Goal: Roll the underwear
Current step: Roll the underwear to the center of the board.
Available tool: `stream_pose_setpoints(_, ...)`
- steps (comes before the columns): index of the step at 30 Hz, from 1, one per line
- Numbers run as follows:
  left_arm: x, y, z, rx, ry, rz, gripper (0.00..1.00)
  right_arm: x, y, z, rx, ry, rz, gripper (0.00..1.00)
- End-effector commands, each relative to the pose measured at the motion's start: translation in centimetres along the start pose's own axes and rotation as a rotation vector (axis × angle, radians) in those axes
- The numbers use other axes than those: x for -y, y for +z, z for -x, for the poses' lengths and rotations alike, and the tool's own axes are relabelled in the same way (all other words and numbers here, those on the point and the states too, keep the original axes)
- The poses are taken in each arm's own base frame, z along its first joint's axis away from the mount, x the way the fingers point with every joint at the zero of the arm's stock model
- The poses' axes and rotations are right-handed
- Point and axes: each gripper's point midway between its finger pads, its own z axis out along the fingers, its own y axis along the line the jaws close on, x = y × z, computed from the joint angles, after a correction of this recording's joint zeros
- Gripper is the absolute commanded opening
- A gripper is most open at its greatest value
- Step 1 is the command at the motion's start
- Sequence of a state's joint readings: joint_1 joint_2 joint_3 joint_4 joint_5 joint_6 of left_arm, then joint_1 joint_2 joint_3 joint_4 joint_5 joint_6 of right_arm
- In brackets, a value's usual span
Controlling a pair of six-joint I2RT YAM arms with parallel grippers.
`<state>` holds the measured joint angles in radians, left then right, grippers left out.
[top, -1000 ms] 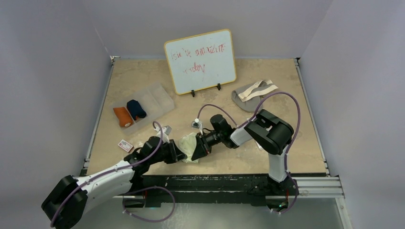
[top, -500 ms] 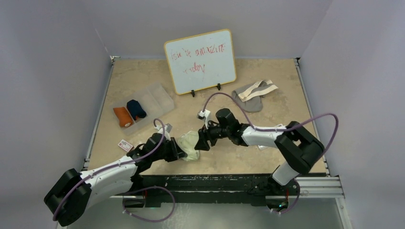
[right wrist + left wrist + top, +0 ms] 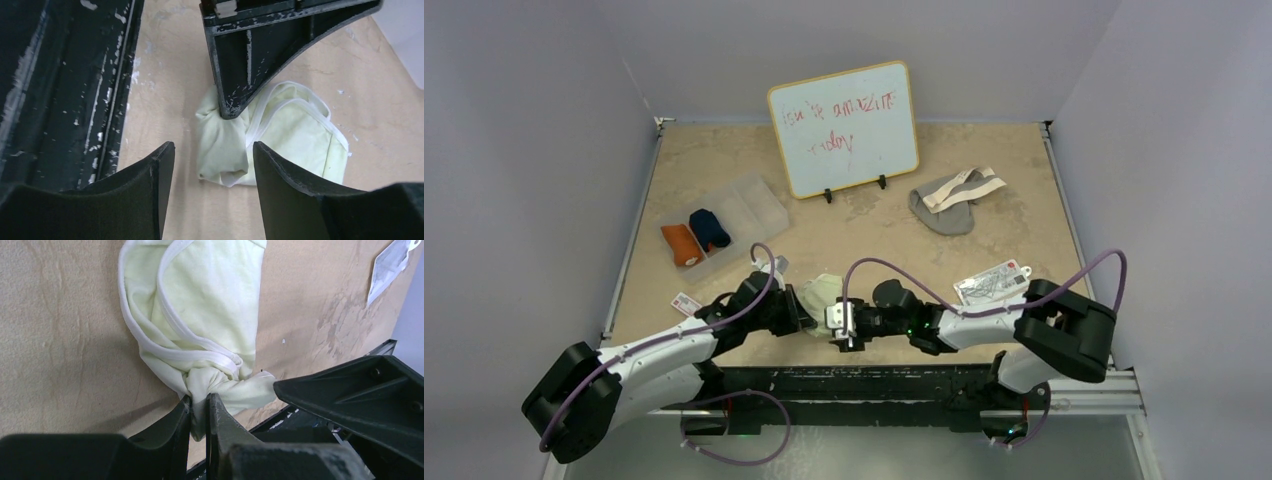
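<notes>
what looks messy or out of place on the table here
The pale cream underwear is a lopsided bunch near the front edge, pinched at one twisted corner by the left gripper. The grey underwear lies crumpled and unrolled at the far right. Nothing looks spilled or damaged.

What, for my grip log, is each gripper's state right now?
Left gripper: shut on the pale cream underwear.
Right gripper: open, holding nothing.
</notes>
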<state>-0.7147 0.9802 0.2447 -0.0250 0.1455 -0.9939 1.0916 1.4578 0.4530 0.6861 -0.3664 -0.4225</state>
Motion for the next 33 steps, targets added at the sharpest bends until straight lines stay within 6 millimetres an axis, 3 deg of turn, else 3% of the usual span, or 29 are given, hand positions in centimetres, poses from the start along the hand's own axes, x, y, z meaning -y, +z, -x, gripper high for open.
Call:
stream_pose_setpoints(1,0.3,-0.2,0.4,0.003,0.014,0.011,0.06,2.1,0.9,0.9,0.015,-0.227,-0.078,0.61)
stream_pose_setpoints(12,0.1,-0.2,0.5,0.003,0.022,0.025,0.06,1.1,1.9,-1.6,-0.064,-0.221,-0.053,0.43)
stream_pose_setpoints(16,0.1,-0.3,0.6,0.006,0.027,0.029,0.06,1.2,2.0,-1.7,-0.047,-0.153,-0.085,0.23)
stream_pose_setpoints(19,-0.2,-0.6,0.8,0.025,0.020,0.044,0.16,0.2,2.1,-1.7,-0.034,-0.021,-0.063,0.09)
stream_pose_setpoints(22,-0.8,-1.3,1.3,0.075,-0.009,0.067,0.39,0.0,2.5,-2.0,-0.049,0.135,-0.067,0.07)
stream_pose_setpoints(24,-1.0,-2.0,1.8,0.120,-0.037,0.067,0.48,-0.1,2.9,-2.5,-0.065,0.283,-0.059,0.06)
stream_pose_setpoints(33,-2.8,-3.3,0.8,0.180,-0.187,0.051,0.56,0.9,3.1,-3.9,-0.017,0.887,-0.034,0.06)
